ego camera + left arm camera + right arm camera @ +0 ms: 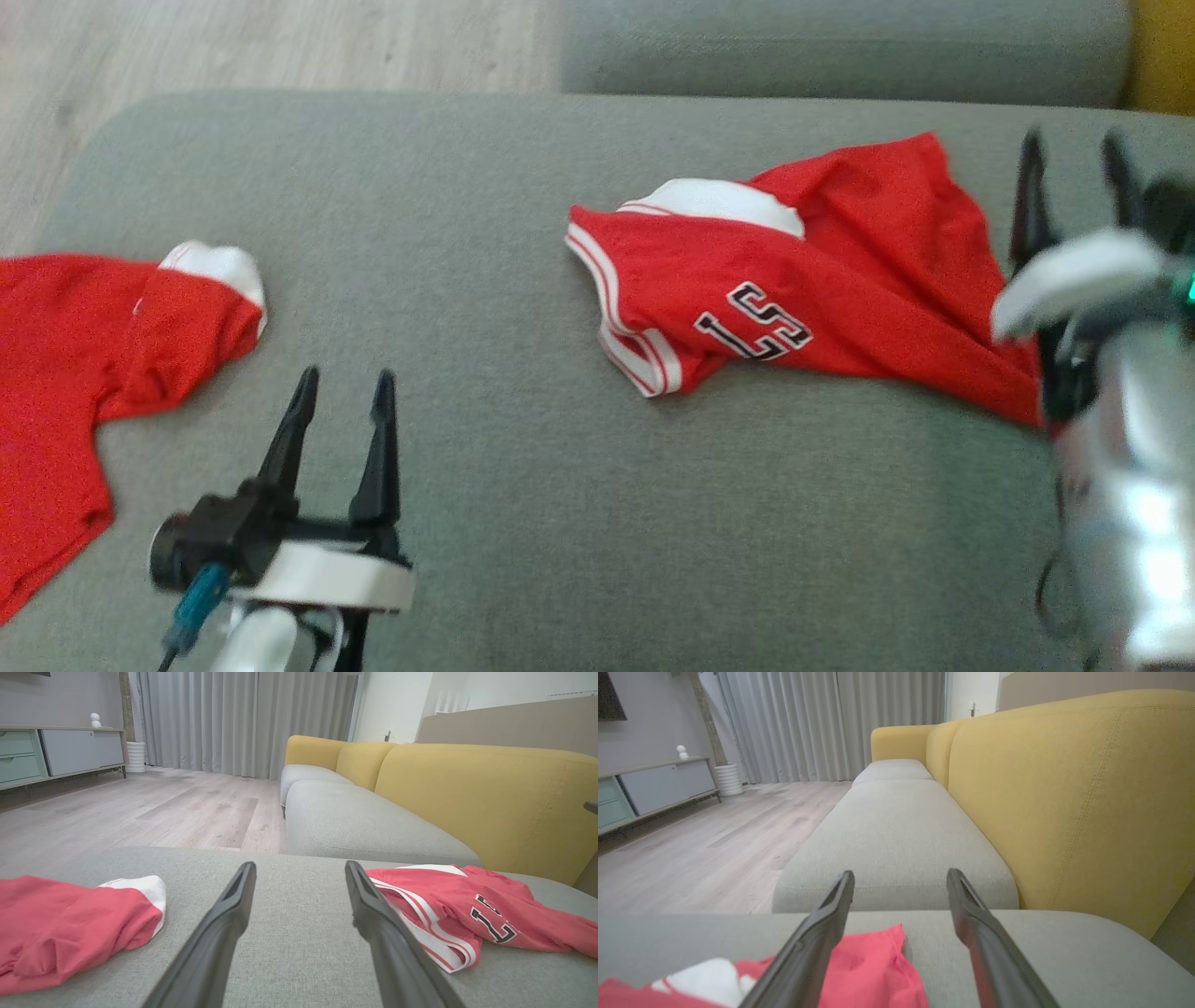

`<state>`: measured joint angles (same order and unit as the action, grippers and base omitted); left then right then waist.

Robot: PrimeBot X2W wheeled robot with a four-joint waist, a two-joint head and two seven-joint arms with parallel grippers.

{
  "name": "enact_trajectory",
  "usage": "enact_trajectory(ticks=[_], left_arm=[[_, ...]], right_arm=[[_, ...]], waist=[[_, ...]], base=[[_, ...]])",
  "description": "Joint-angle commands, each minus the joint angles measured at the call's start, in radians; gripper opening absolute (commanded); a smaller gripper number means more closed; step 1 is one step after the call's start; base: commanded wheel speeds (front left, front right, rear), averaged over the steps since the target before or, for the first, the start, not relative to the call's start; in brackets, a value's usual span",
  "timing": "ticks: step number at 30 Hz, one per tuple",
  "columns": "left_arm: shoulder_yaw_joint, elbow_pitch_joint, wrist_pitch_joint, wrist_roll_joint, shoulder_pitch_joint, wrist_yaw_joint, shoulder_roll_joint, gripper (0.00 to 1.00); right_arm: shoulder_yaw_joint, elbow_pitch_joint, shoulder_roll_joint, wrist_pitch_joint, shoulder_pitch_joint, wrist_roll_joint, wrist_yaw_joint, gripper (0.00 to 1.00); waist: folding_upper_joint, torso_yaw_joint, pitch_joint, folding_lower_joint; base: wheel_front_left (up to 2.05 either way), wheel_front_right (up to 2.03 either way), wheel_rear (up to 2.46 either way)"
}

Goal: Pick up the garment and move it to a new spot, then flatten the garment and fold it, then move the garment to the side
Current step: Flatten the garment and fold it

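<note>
A red jersey with white trim and a dark number lies crumpled on the grey sofa cushion, right of centre; it also appears as the jersey and the jersey. A second red garment with a white cuff lies at the left edge, also seen as the garment. My left gripper hovers open over bare cushion between the two garments, holding nothing. My right gripper stands open at the jersey's right edge, above its cloth, fingers empty.
A second grey seat cushion lies beyond, with a yellow backrest to the right. Wooden floor runs past the cushion's far left edge. A low cabinet and curtains stand across the room.
</note>
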<state>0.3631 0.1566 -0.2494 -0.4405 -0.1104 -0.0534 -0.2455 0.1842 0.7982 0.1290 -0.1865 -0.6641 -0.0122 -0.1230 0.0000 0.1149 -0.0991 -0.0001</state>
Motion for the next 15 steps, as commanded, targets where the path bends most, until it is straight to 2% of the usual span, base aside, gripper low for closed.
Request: enact_trajectory(ticks=[1,5,9,15], left_arm=[[-0.049,-0.036,-0.012,-0.006,-0.007,-0.009,-0.030,1.00],[-0.070,-0.057,-0.012,-0.014,0.042,-0.020,-0.050,1.00],[-0.083,-0.084,-0.008,-0.018,0.082,-0.037,-0.064,1.00],[-0.083,-0.107,0.008,-0.021,0.095,-0.049,-0.070,1.00]], right_arm=[[-0.053,-0.075,-0.018,-0.020,0.061,0.017,-0.008,1.00],[-0.131,-0.230,-0.037,-0.011,0.263,0.080,-0.008,1.00],[-0.162,-0.410,-0.048,0.043,0.431,0.123,-0.008,1.00],[-0.178,-0.603,-0.057,0.132,0.560,0.150,-0.008,1.00]], waist=[[0.0000,-0.037,0.034,0.0001],[0.0000,-0.074,0.062,0.0001],[0.0000,-0.102,0.077,0.0001],[0.0000,-0.121,0.075,0.0001]], base=[[0.00,0.00,0.00],[0.00,0.00,0.00],[0.00,0.00,0.00],[0.00,0.00,0.00]])
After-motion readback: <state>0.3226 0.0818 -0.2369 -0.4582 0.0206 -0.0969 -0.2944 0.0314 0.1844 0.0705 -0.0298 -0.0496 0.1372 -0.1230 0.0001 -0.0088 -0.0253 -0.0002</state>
